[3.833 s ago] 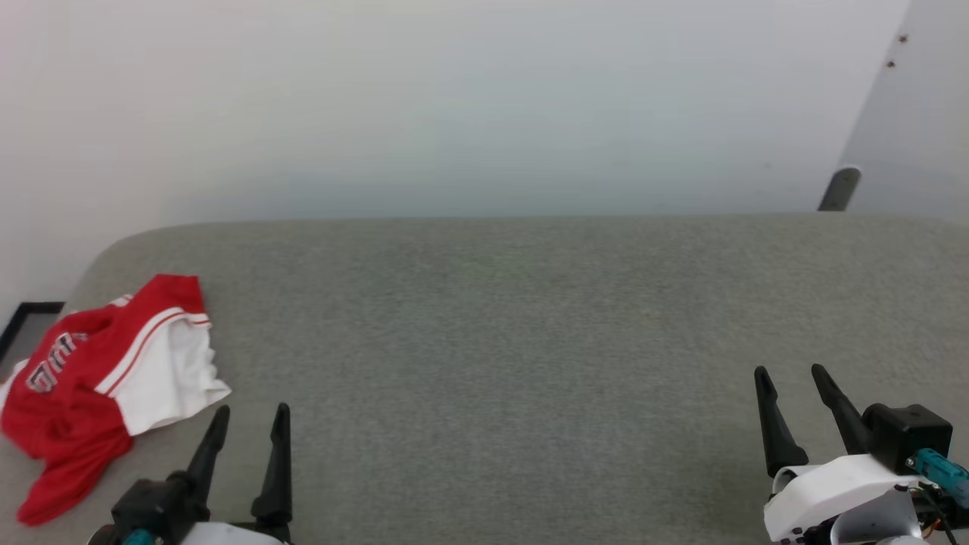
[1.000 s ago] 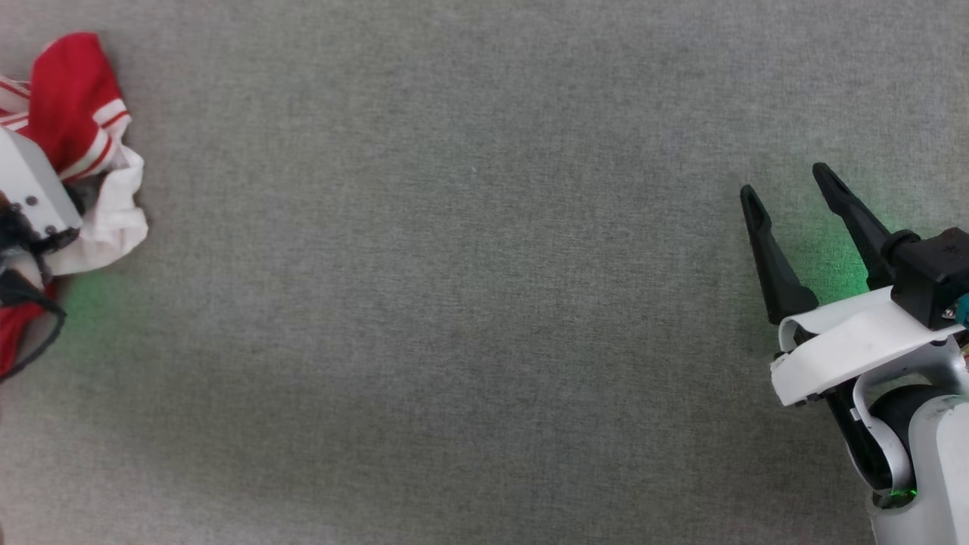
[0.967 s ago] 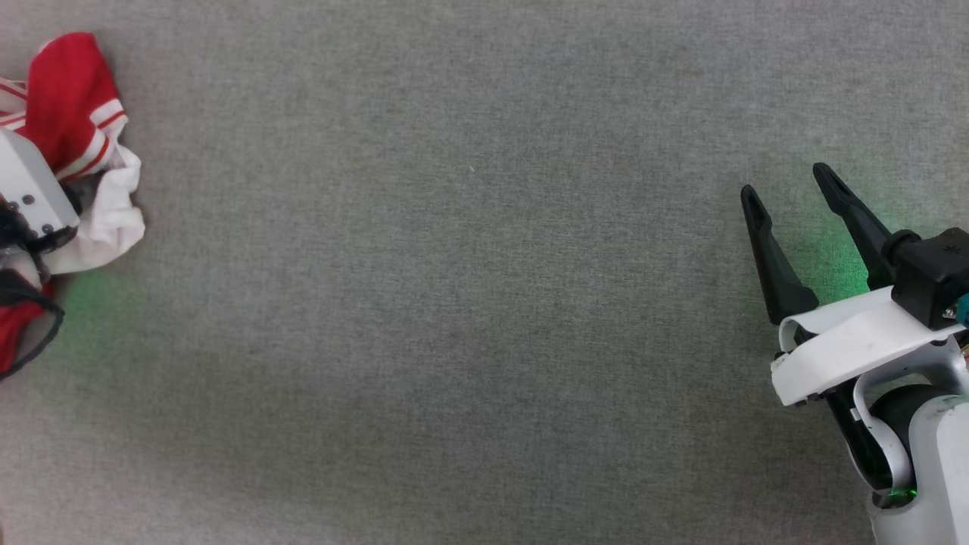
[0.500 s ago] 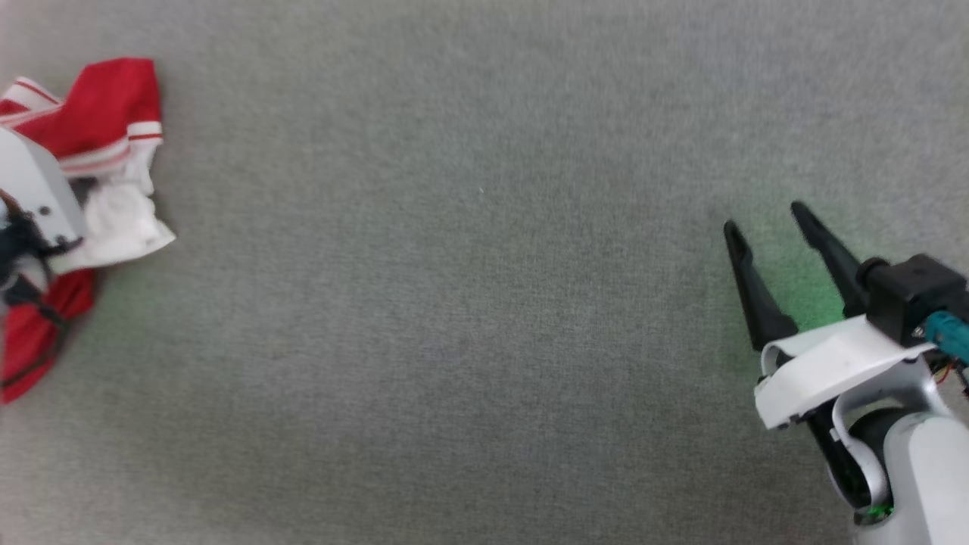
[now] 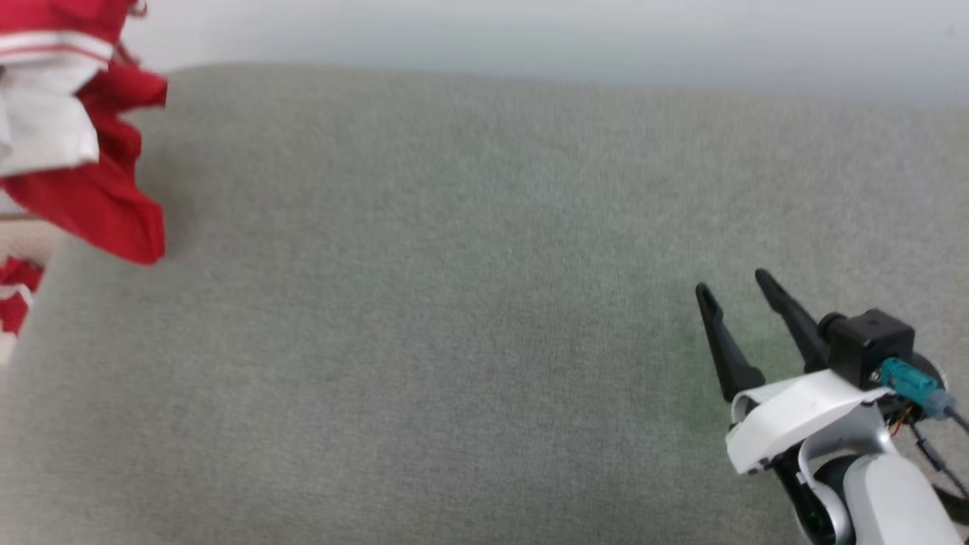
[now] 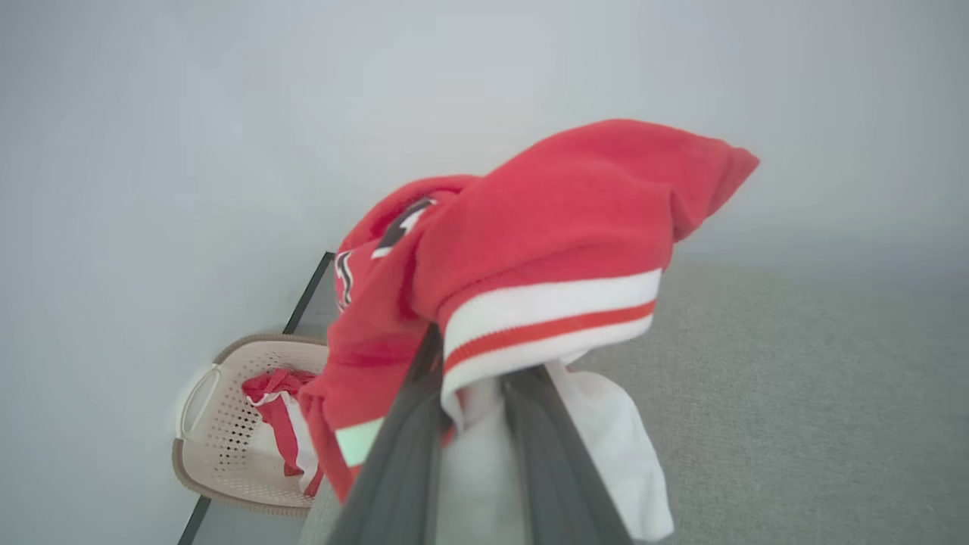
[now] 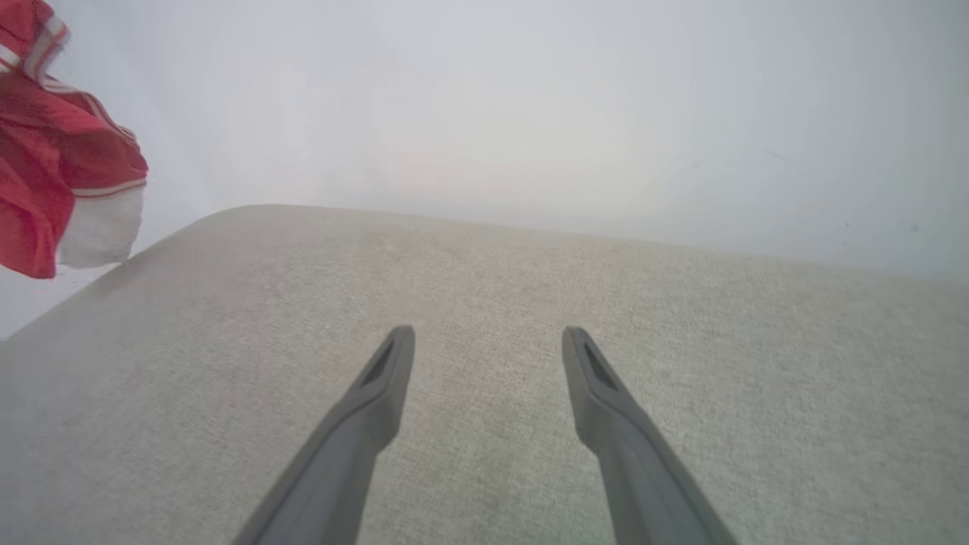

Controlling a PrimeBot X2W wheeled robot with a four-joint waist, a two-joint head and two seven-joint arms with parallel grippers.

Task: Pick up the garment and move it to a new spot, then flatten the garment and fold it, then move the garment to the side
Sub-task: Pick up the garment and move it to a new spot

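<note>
The garment, a red jersey shirt with white sleeves and red-and-white stripe trim, hangs bunched in the air above the grey table's far left corner. In the left wrist view the garment drapes over my left gripper, which is shut on the white and striped cloth. Part of the black lettering shows on a fold. The garment also hangs at the upper left of the right wrist view. My right gripper hovers low over the table at the right, open with nothing between its fingers.
The grey cloth-covered table stretches between the arms, with a pale wall behind it. Off the table's left edge, a beige perforated basket stands on the floor and holds another red and white cloth.
The garment has gone from lying on the table to hanging in the air in my left gripper. The head camera tilted up, bringing the wall into view. The right gripper stays open.
</note>
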